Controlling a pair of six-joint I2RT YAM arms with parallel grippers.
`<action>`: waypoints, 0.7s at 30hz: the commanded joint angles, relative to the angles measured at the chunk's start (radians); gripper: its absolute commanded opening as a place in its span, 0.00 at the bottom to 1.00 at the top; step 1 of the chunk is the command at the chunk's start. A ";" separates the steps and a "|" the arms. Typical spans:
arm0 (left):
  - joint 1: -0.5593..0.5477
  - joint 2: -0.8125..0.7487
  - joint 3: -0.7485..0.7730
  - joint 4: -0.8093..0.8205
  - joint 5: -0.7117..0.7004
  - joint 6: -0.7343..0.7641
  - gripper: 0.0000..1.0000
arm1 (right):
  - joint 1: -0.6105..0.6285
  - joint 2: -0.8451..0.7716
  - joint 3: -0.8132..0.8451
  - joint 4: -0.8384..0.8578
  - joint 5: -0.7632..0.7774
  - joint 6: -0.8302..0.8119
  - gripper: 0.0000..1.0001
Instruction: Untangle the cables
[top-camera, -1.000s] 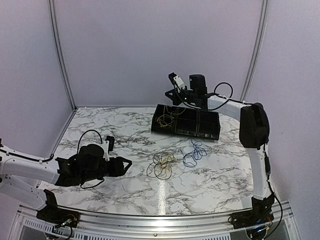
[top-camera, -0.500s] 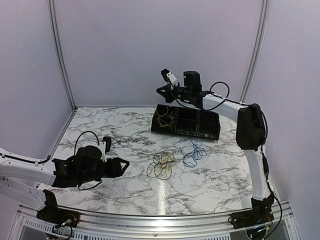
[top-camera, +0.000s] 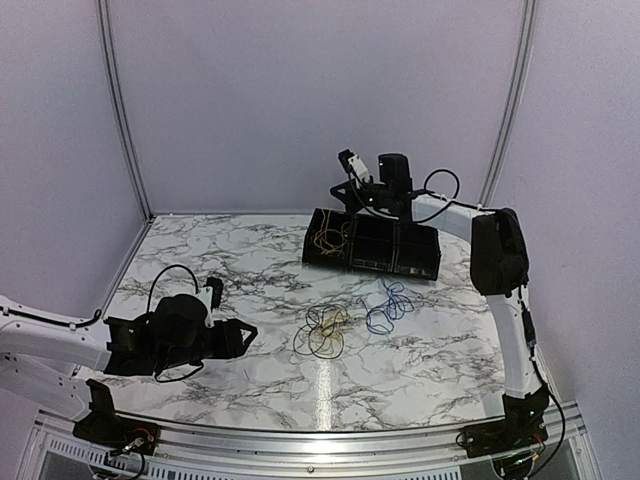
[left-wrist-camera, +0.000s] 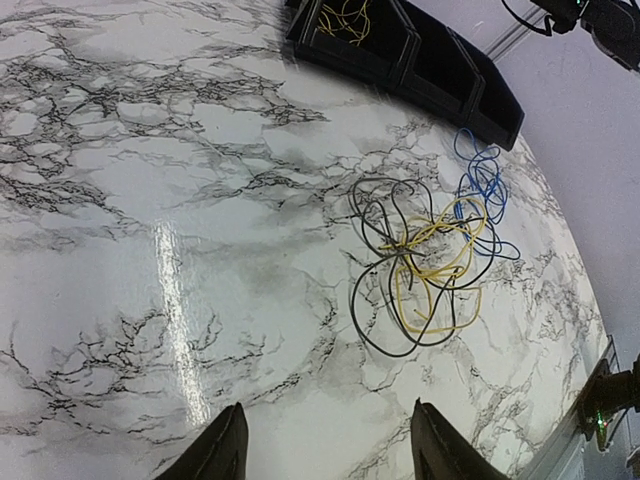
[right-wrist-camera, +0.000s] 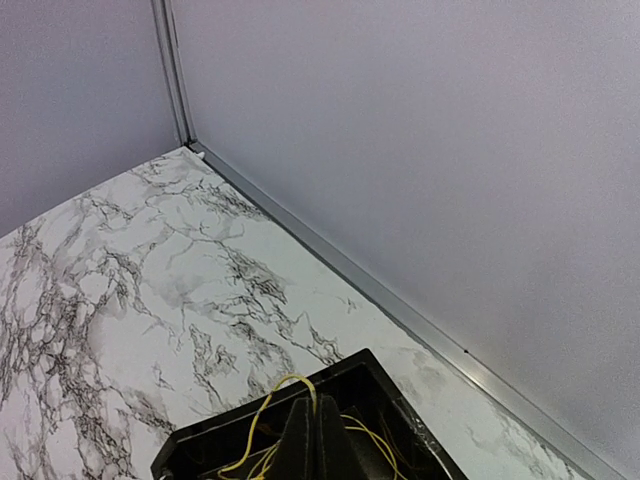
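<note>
Soft, even light from overhead fills all three views and keeps the marble surface bright and crisp. One narrow glare streak runs near to far along it at the near middle; the left wrist view shows it too. The cables cast only faint shadows. The left gripper looks dark and slightly soft.

Table, white marble pattern with grey veins. Laid directly on it:
- black tray, divided into compartments, set at the far side;
- black cable and yellow cable, tangled together near the middle;
- blue cable, touching that tangle.
</note>
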 joint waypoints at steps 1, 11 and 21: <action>-0.014 0.022 0.042 -0.053 -0.021 -0.007 0.58 | -0.008 0.034 0.001 -0.031 0.022 -0.078 0.00; -0.026 0.032 0.076 -0.084 -0.027 0.000 0.58 | 0.023 0.073 0.010 -0.181 0.105 -0.286 0.00; -0.033 0.020 0.113 -0.136 -0.026 0.025 0.59 | 0.070 0.101 0.009 -0.201 0.246 -0.415 0.00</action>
